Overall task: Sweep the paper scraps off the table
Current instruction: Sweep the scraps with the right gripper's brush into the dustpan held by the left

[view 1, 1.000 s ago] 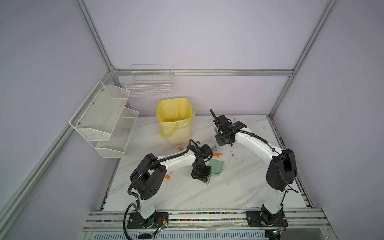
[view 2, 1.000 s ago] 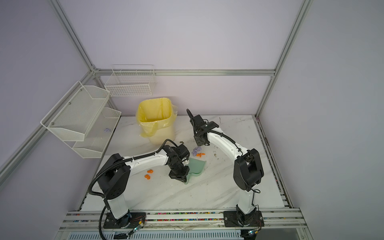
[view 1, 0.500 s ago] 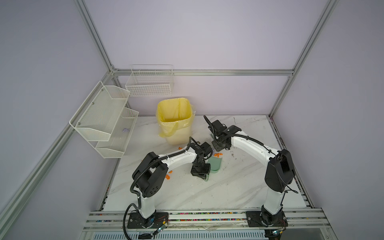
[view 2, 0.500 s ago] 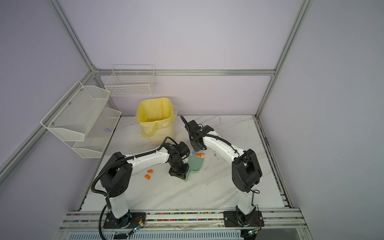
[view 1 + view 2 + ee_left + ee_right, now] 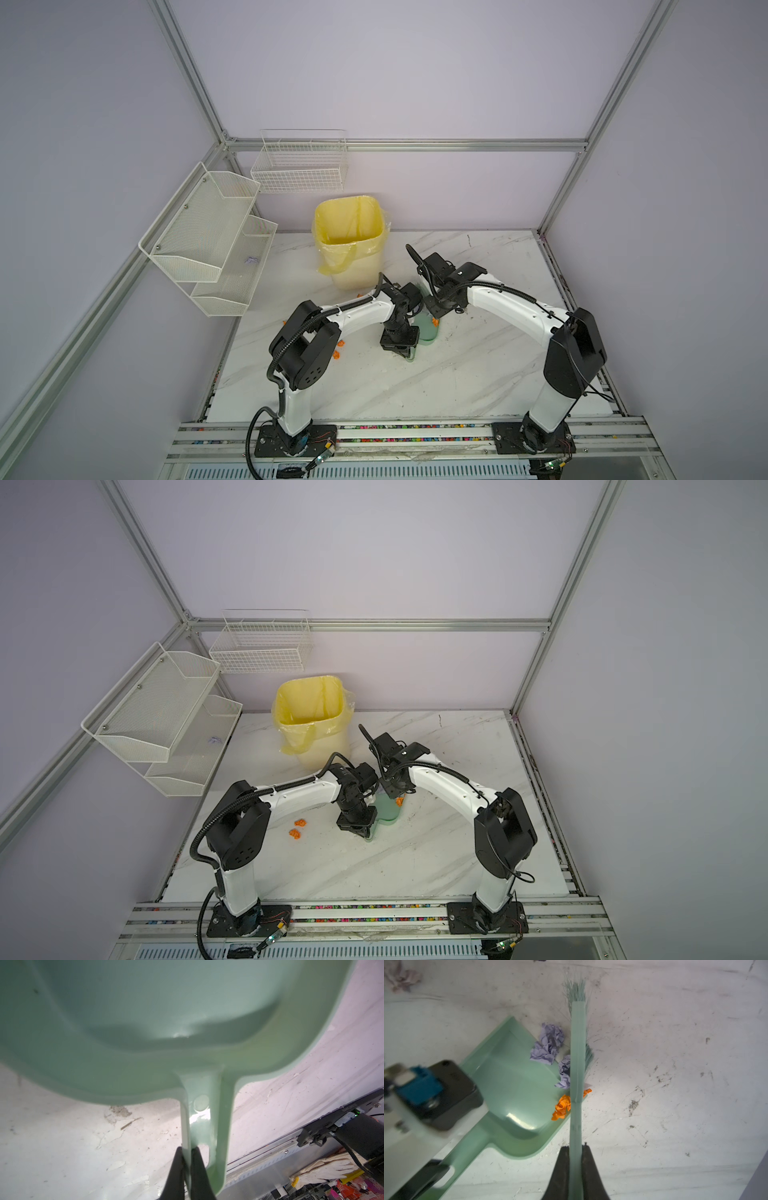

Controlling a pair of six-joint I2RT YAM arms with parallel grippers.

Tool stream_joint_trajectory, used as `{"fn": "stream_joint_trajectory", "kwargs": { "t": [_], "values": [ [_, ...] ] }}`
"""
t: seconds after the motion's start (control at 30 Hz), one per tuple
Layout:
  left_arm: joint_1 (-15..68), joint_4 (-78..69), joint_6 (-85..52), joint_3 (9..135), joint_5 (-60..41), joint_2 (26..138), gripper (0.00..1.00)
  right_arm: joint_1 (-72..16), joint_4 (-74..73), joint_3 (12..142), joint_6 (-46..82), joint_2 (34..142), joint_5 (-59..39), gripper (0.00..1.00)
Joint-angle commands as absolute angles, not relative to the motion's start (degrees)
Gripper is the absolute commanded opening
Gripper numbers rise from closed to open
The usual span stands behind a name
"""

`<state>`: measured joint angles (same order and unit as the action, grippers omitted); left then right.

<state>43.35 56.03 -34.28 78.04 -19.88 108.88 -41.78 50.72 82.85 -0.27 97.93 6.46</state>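
Landmark: the green dustpan [image 5: 512, 1084] rests on the table [image 5: 675, 1064] with its open lip towards the brush [image 5: 577, 1053].
Left gripper: the left gripper [image 5: 187, 1150] has its fingers pinched tight on one rail of the dustpan's handle, at the end away from the lip.
Right gripper: the right gripper [image 5: 576, 1148] is clamped on the brush's handle, just beside the dustpan's rear corner.
Brush axis: it runs slantwise to the dustpan's lip, touching it at one corner and standing off it towards the bristle tip.
Scraps at the lip: two lilac wads [image 5: 548, 1045] lie on the table just outside the lip. An orange wad [image 5: 562, 1106] sits at the lip's corner against the brush.
Turning relation: all three lie between the brush and the dustpan's bowl, so a sideways push into the bowl looks right.
Nearer arm: the right one.
Other paper scraps: stray orange scraps [image 5: 300, 822] lie well apart on the dustpan's handle side. A pale wad [image 5: 401, 977] lies well apart beyond the lip.
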Motion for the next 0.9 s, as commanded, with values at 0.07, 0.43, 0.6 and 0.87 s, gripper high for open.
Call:
{"fn": "stream_joint_trajectory", "kwargs": {
  "t": [0.07,0.43,0.6,0.87],
  "values": [
    [42.0,56.7,-32.2,81.9,-20.0,109.2,0.00,-43.8,53.2,80.6,0.6,91.4,-7.5,0.00],
    [41.7,56.9,-32.5,80.4,-19.6,107.8,0.00,-43.0,52.9,83.7,6.0,88.2,-2.9,0.00],
    [41.6,56.9,-33.0,78.8,-19.2,106.5,0.00,-40.9,52.2,87.6,4.8,90.5,0.4,0.00],
    [40.6,56.7,-33.0,75.5,-19.5,104.4,0.00,-34.1,47.0,96.8,1.2,98.5,-1.3,0.00]
  ]
}}
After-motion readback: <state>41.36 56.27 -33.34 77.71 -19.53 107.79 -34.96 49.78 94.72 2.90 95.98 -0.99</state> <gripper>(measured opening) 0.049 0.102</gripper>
